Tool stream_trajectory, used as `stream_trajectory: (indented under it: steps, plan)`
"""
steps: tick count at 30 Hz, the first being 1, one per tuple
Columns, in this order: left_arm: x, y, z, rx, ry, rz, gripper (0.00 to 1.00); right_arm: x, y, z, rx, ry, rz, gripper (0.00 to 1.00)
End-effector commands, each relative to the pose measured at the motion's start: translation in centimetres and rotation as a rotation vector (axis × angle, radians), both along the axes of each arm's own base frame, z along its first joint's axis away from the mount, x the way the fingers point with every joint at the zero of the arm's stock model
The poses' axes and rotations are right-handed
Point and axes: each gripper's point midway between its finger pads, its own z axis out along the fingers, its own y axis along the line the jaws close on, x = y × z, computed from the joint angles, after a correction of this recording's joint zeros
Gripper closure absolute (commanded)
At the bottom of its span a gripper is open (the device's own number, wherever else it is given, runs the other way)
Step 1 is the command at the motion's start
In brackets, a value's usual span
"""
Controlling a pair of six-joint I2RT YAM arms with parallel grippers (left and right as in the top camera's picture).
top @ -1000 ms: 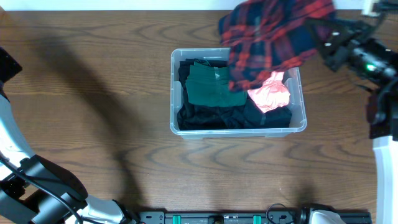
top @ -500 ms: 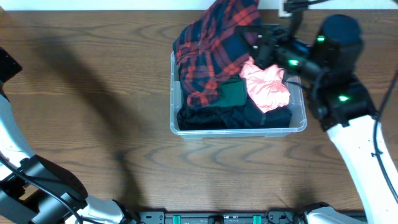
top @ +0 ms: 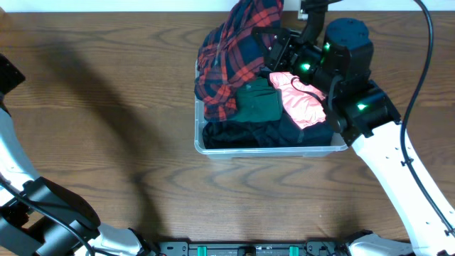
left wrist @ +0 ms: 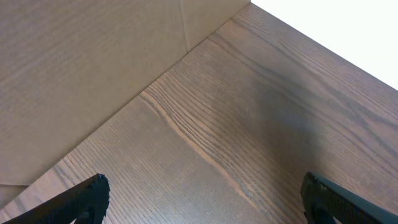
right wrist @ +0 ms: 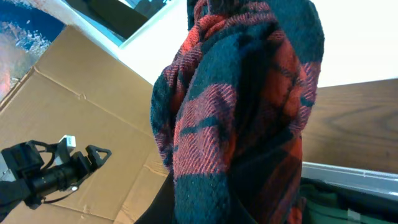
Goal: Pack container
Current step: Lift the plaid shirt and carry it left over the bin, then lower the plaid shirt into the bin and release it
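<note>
The container (top: 270,151) is a clear rectangular tub in the middle of the wooden table, holding black, green (top: 257,105) and pink (top: 304,101) clothes. A red-and-navy plaid cloth (top: 231,57) hangs over its back left part, drooping onto the green garment and the left wall. My right gripper (top: 276,47) is shut on the cloth's upper end, above the tub's back edge. In the right wrist view the plaid cloth (right wrist: 242,106) fills the middle and hides the fingers; the tub's rim (right wrist: 348,177) shows at lower right. My left gripper (left wrist: 205,200) is open over bare table, far from the tub.
My right arm (top: 384,142) reaches in from the right, over the tub's right end. The left arm's base (top: 43,213) sits at the lower left corner. A cardboard panel (left wrist: 93,62) borders the table beside the left gripper. The panel and my left gripper show at the left of the right wrist view.
My right arm has swung left, carrying the plaid cloth from above the tub's back right corner to over its back left part. The left arm has not moved.
</note>
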Motion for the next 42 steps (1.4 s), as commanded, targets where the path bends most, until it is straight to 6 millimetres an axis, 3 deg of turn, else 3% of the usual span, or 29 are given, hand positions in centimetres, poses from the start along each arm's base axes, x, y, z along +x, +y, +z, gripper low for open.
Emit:
stream_trajectory:
  steps: [1,10,24,31,42]
  plan:
    - [-0.1,0.2,0.4,0.001,-0.011,0.014,0.02,-0.2,0.9,0.7,0.036,0.006,0.005,0.99]
    - [-0.1,0.2,0.4,0.001,-0.011,0.014,0.02,-1.0,2.6,-0.8,0.014,0.051,0.045,0.99]
    - [-0.1,0.2,0.4,0.001,-0.011,0.014,0.02,-1.6,2.4,-2.8,-0.034,0.121,0.048,0.99]
    - [-0.1,0.2,0.4,0.001,-0.011,0.014,0.02,-2.2,1.6,-5.2,-0.136,0.162,0.058,0.99]
    - [-0.1,0.2,0.4,0.001,-0.011,0.014,0.02,-2.1,-1.2,-8.6,-0.372,0.165,-0.015,0.99]
